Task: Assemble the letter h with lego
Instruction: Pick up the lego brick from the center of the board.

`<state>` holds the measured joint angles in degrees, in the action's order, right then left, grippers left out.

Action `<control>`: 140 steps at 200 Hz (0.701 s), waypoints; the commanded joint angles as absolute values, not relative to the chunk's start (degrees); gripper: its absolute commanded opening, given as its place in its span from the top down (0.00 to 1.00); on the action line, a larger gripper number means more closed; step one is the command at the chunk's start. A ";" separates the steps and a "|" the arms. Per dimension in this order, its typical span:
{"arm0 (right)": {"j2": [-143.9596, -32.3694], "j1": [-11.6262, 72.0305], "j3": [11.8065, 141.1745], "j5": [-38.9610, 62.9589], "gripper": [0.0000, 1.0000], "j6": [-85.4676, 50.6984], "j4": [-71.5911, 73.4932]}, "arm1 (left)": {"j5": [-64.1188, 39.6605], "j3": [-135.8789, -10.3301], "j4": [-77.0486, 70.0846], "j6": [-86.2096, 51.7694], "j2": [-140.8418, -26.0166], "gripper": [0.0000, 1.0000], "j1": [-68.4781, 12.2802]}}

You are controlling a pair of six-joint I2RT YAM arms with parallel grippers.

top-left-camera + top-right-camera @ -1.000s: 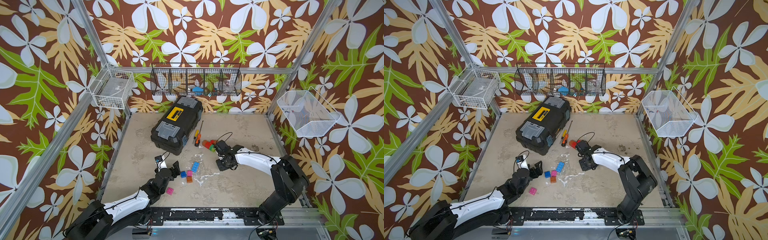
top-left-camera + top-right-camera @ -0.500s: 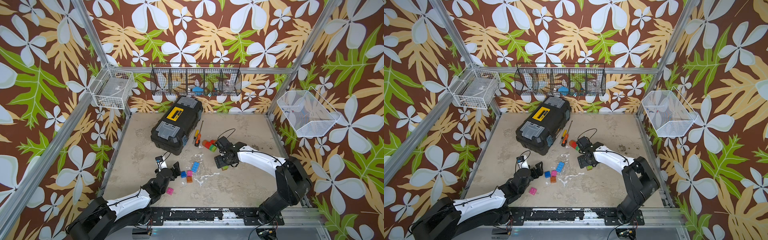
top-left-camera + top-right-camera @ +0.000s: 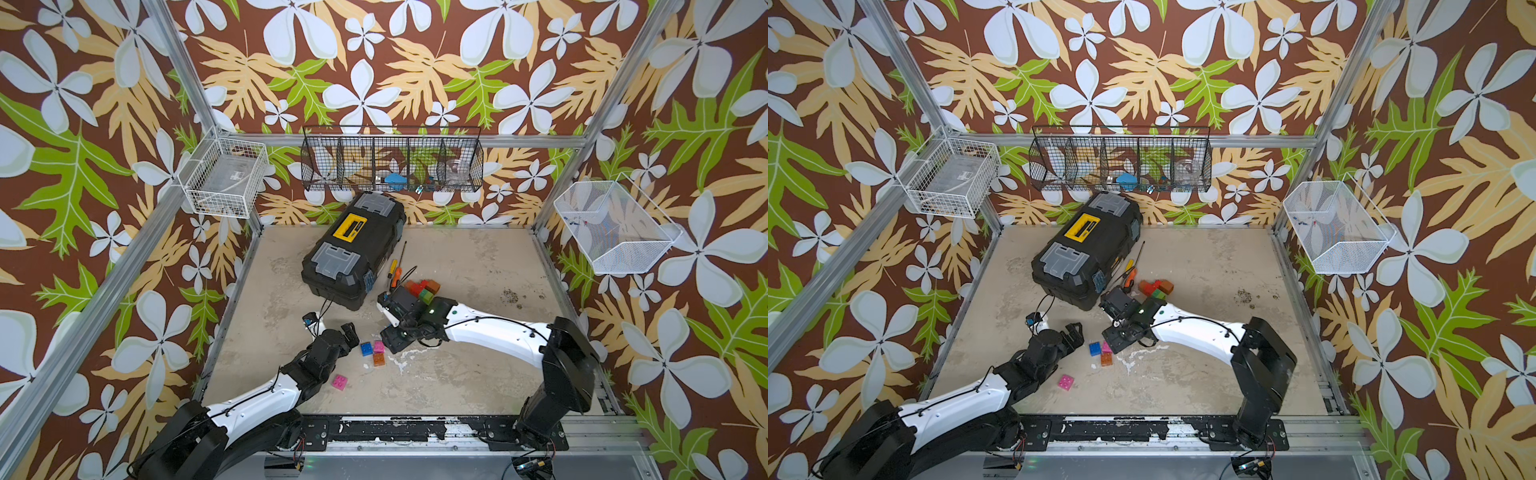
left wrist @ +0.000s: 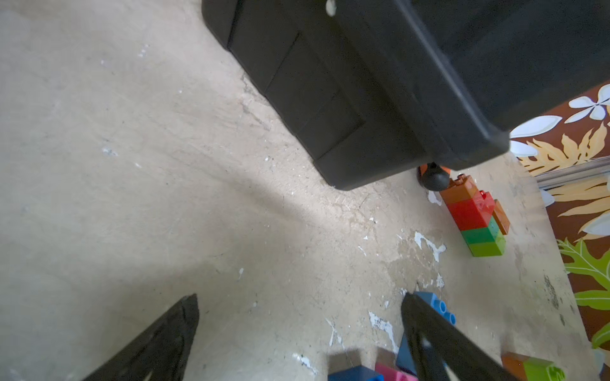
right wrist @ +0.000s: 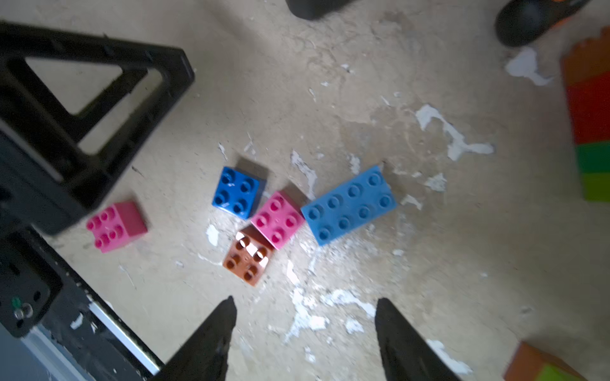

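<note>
The lego lies in separate pieces on the floor, and no letter h shows in any view. A blue square brick (image 5: 236,193), a pink one (image 5: 277,219) and an orange one (image 5: 249,260) touch beside a long blue brick (image 5: 350,204). Another pink brick (image 5: 115,226) lies apart. An orange, red, green and lime stack (image 3: 422,289) lies near the toolbox. A small orange and lime piece (image 5: 541,366) lies close to my right gripper (image 5: 305,306), which hovers open and empty over the long blue brick. My left gripper (image 3: 351,334) is open and empty beside the blue square brick (image 3: 366,348).
A black toolbox (image 3: 353,249) stands at the back left of the floor, with a screwdriver (image 3: 395,272) along its right side. Wire baskets hang on the left wall (image 3: 224,183), the back wall (image 3: 392,164) and the right wall (image 3: 615,228).
My right gripper has opened, left the orange and lime piece on the floor and swung left over the long blue brick. The left gripper has opened a little wider in place.
</note>
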<state>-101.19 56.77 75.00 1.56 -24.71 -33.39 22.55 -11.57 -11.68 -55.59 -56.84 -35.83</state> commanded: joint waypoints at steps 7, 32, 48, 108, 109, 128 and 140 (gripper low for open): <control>-105.32 60.67 78.29 -0.10 0.35 -34.59 -32.58 | 20.83 -11.32 -7.92 -59.20 -56.98 0.01 -32.30; -107.45 61.64 80.15 0.23 0.41 -34.64 -29.97 | 22.04 -10.17 -10.55 -58.46 -57.03 0.02 -29.82; -109.26 61.68 81.69 -0.85 0.47 -34.04 -30.26 | 21.31 -9.55 -12.71 -57.66 -57.04 0.02 -28.21; -119.01 63.49 90.44 -7.36 0.49 -33.85 -36.04 | 23.50 -8.96 -18.08 -53.64 -61.02 0.02 -25.75; -119.14 63.52 90.48 -7.37 0.49 -33.84 -36.12 | 23.48 -8.96 -18.14 -53.67 -60.97 0.02 -25.75; -119.84 63.72 90.23 -6.88 0.53 -33.45 -35.26 | 24.47 -7.97 -18.07 -54.81 -59.56 0.02 -25.75; -120.33 63.72 90.24 -6.83 0.55 -33.44 -34.90 | 26.14 -7.57 -16.61 -55.42 -57.88 0.02 -25.75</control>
